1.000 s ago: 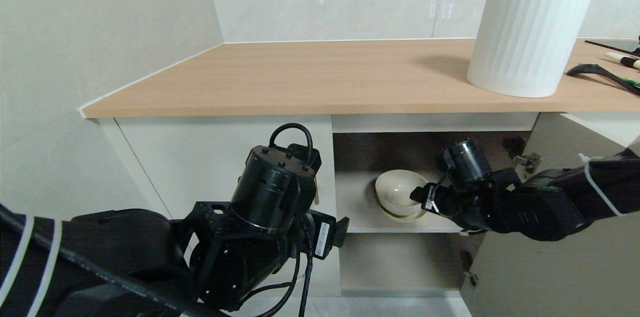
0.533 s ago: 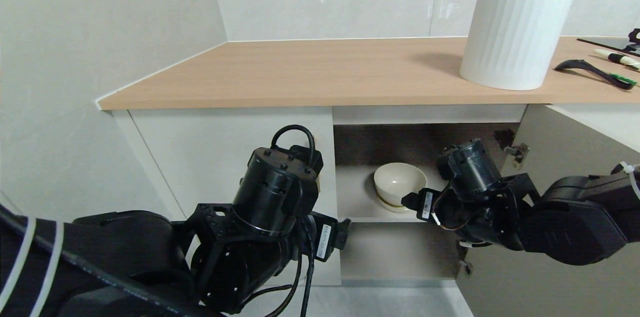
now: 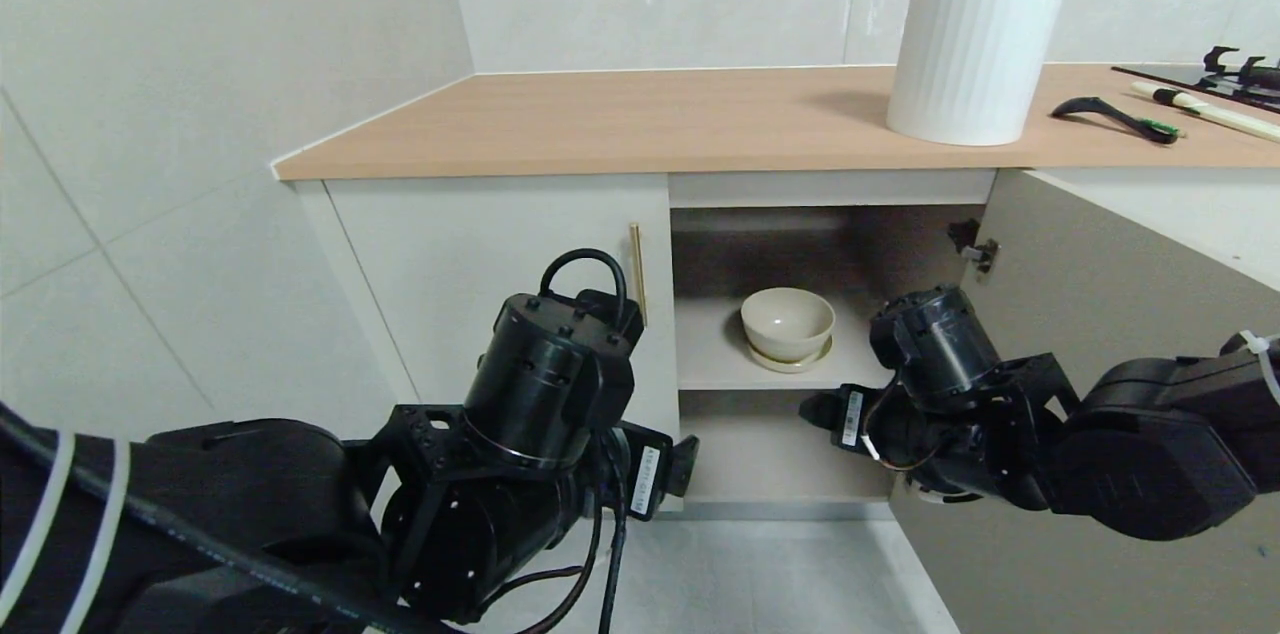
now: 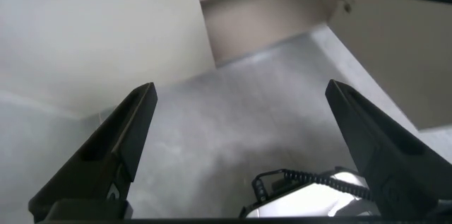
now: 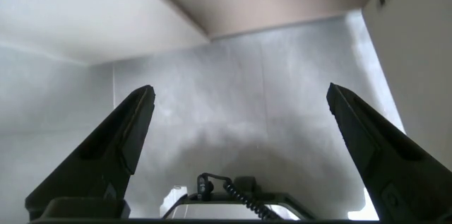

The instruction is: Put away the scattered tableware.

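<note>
Right gripper (image 3: 818, 407) drawn back out of cabinet (image 3: 900, 244). One second ago at bowl (image 3: 788, 322) rim; half second ago just before it; now apart from bowl, lower, in front of shelf (image 3: 710, 359) edge. Head camera also moved, so whole view shifted.

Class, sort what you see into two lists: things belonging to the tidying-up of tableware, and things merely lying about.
Job in hand:
bowl, on the open cupboard's shelf
black utensil and pale stick on the counter, probably still to stow

Lying about:
white ribbed container on the counter
</note>
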Available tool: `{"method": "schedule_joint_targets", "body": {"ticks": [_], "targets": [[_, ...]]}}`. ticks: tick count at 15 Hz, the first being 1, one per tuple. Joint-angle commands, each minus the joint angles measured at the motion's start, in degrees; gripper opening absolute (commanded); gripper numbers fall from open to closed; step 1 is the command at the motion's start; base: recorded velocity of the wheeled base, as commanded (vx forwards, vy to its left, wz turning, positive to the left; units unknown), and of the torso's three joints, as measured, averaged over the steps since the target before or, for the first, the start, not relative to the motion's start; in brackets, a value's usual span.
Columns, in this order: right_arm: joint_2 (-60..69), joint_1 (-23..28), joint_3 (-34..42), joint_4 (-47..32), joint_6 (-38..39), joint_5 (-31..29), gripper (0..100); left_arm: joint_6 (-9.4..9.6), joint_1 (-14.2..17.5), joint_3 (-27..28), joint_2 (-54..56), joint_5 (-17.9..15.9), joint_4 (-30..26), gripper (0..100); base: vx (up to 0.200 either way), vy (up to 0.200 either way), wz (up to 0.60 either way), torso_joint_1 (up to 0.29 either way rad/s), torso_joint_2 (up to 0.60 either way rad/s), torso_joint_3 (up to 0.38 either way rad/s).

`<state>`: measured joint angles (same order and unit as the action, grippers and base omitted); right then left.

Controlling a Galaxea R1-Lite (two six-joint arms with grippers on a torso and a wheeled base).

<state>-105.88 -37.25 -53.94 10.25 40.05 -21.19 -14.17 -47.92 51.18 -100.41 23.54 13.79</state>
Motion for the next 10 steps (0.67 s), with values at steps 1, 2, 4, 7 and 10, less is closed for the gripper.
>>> {"method": "schedule_joint_targets", "body": {"ticks": [1,2,4,7,10], "targets": [[-0.12,-0.63,-0.02,0.03,0.03,0.01,100,0.02,0.02,-0.02,-0.13,0.01,0.01,100,-0.2,0.0,0.0,0.002,0.01,0.002],[-0.21,-0.71,-0.02,0.03,0.03,0.01,100,0.02,0.02,-0.02,-0.22,0.01,0.01,100,-0.2,0.0,0.0,0.002,0.0,0.007],[-0.3,-0.89,0.07,0.03,0.03,0.01,100,0.1,0.02,-0.02,-0.31,0.01,0.01,100,-0.1,0.0,0.0,0.001,0.0,0.001],[-0.03,-0.89,0.15,0.03,0.03,0.01,100,0.1,0.11,0.06,0.22,0.01,0.01,100,0.0,0.0,0.0,0.0,0.0,0.0],[0.93,-1.86,0.51,-0.06,0.03,0.09,100,0.1,0.37,0.06,0.83,0.01,0.19,100,0.0,0.0,0.0,0.0,0.0,0.0]]}}
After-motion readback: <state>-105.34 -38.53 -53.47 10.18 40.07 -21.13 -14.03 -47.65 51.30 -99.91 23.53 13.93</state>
